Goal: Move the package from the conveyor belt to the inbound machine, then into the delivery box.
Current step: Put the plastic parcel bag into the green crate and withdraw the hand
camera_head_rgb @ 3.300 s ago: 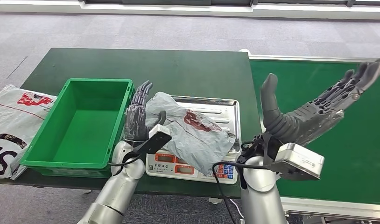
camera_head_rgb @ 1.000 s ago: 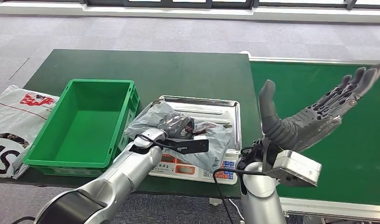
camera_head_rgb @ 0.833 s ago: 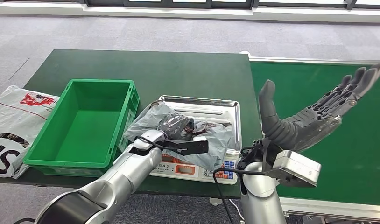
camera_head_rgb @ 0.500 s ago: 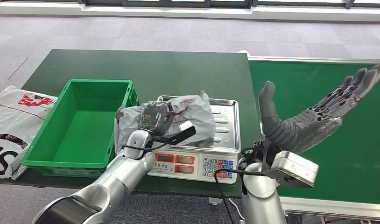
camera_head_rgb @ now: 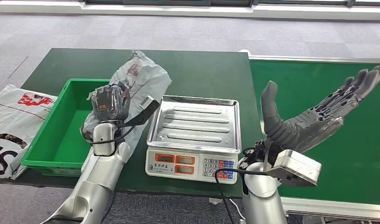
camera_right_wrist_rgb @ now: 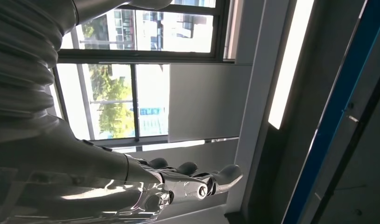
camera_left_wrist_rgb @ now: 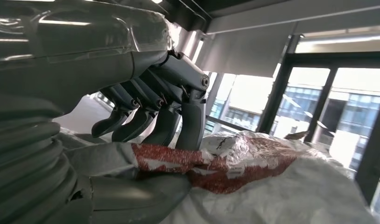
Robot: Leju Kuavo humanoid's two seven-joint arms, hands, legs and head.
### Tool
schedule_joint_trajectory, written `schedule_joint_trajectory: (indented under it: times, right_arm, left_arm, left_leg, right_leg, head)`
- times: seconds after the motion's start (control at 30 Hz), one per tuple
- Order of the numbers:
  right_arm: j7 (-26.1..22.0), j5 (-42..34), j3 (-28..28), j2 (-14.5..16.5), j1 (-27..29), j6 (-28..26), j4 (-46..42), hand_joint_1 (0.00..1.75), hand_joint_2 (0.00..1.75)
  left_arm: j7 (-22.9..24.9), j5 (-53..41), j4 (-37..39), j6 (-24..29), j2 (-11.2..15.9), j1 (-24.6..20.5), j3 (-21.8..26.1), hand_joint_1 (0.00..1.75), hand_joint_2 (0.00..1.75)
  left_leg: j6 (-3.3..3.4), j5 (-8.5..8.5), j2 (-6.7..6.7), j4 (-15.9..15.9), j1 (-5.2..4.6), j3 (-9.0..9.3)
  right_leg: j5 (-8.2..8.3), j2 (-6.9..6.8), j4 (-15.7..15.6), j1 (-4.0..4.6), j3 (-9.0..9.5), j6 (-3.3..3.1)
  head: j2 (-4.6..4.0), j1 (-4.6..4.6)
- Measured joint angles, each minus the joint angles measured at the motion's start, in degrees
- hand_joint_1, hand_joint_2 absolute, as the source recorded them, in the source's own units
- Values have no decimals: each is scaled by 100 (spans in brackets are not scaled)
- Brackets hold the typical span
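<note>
Crumpled grey plastic mailer package [camera_head_rgb: 140, 74], red print, is gripped by left hand [camera_head_rgb: 108, 103], fingers clamped on it, lifted over the green plastic crate's [camera_head_rgb: 44, 158] right rim. Steel-tray scale [camera_head_rgb: 193, 127] done; next: lower, release inside. Right hand [camera_head_rgb: 314, 114] splayed, idle above green conveyor belt [camera_head_rgb: 361, 154].

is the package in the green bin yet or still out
Still out. The left robot hand holds the grey package up above the green bin's right rim; the bin is empty.
</note>
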Motion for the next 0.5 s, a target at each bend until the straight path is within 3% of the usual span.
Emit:
schedule_joint_trajectory:
  times: [0.13,0.3,0.4,0.5]
  right_arm:
    - [0,11,0,0,0,0,0,0,175]
    - [0,13,0,0,0,2,0,0,175]
    - [0,23,2,0,0,1,0,0,175]
    - [0,32,2,0,-1,0,0,0,175]
  left_arm:
    - [1218,-1,-492,0,345,190,-185,175,175]
    - [2881,-2,-1129,0,1079,354,-910,175,175]
    - [3335,-3,-1350,0,1506,376,-1306,175,175]
    - [3366,-3,-1459,0,1758,390,-1546,175,175]
  left_leg:
    - [-1,0,7,0,2,-1]
    - [-3,1,8,0,9,-2]
    - [-4,2,2,0,10,-4]
    - [-4,2,2,0,10,-5]
  right_leg:
    - [0,3,0,4,-3,-2]
    - [0,4,0,11,-6,-3]
    - [-1,1,0,12,-5,-4]
    - [-1,0,0,11,-4,-5]
  head:
    - [0,0]
    - [-1,-1]
    - [0,-1]
    - [0,0]
